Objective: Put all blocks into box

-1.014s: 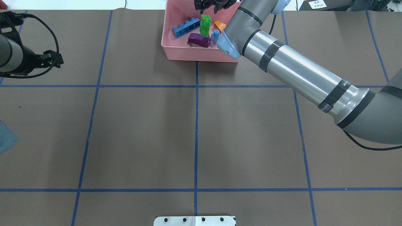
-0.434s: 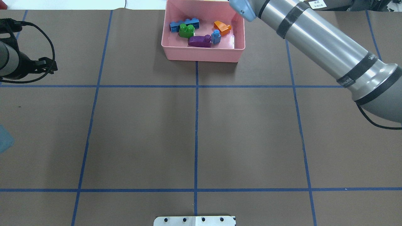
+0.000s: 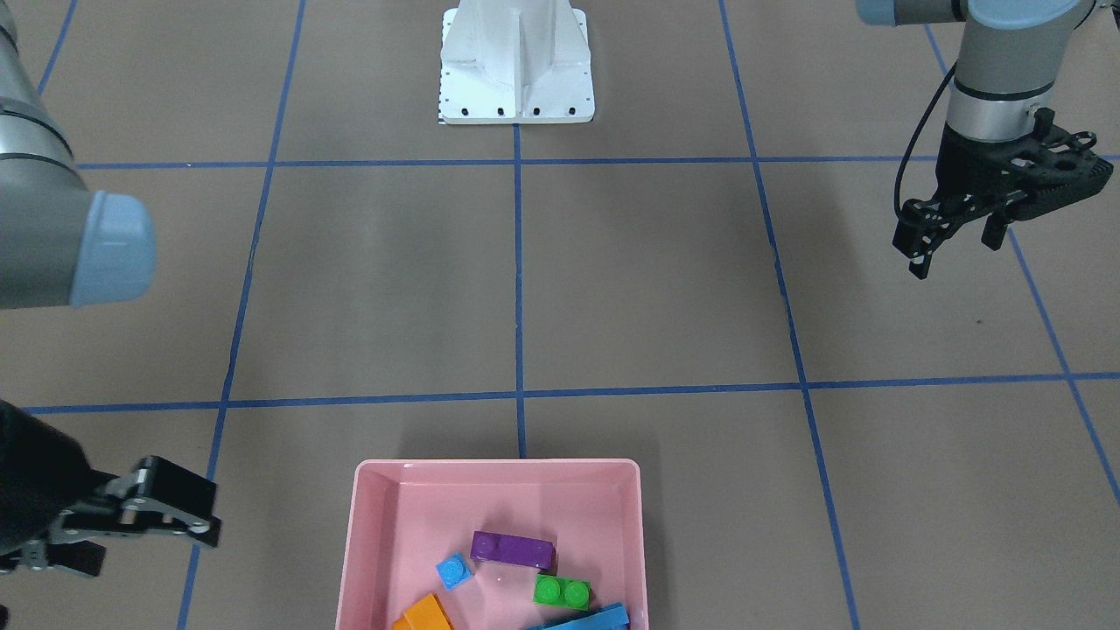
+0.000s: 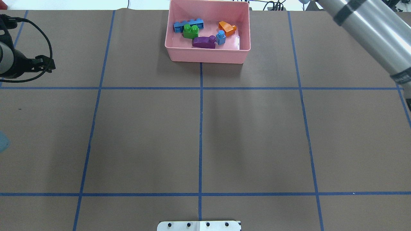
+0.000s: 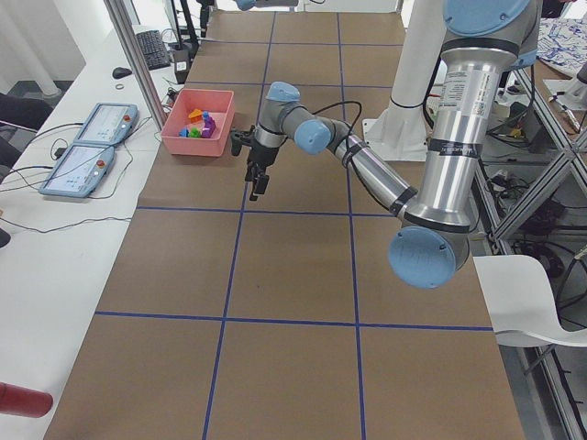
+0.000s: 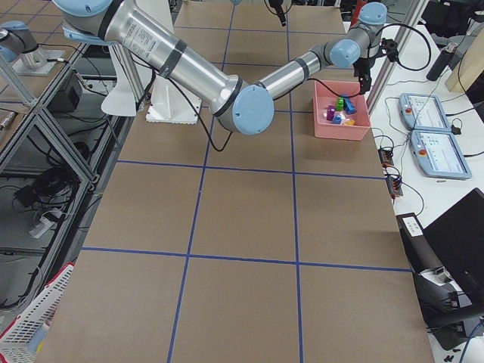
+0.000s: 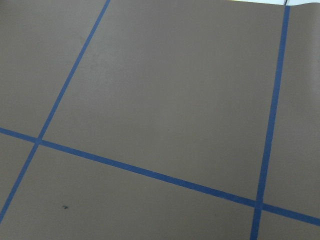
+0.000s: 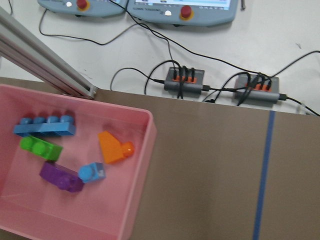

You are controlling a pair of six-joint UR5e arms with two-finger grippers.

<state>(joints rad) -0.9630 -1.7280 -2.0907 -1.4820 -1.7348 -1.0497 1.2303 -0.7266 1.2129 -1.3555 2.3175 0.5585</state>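
Writing: the black band [image 4: 400,77] on the right arm is carrying white lettering, too small to read.

Change: the green block [image 4: 191,31] is now lying flat inside the box [image 4: 207,58]. A second ago it was standing on end under the right gripper [image 3: 149,538], with the right arm stretching across the box. That arm is now clearing off toward the table's right edge. The left gripper [image 3: 952,249] is sitting slightly further out to the left than before.

Box, at the far middle of the table, is holding all five blocks:
- the long light-blue block [image 4: 188,24] is lying along the far left
- the green block is touching its near side
- the purple block [image 4: 203,42] is lying toward the near wall
- the small light-blue block [image 4: 220,37] is touching the purple one's right end
- the orange block [image 4: 227,28] is sitting apart at the far right

Right gripper: hanging beside the box, off its right side, fingers spread, carrying nothing.

Left gripper: hovering well away from the box over the brown table, fingers apart, carrying nothing.
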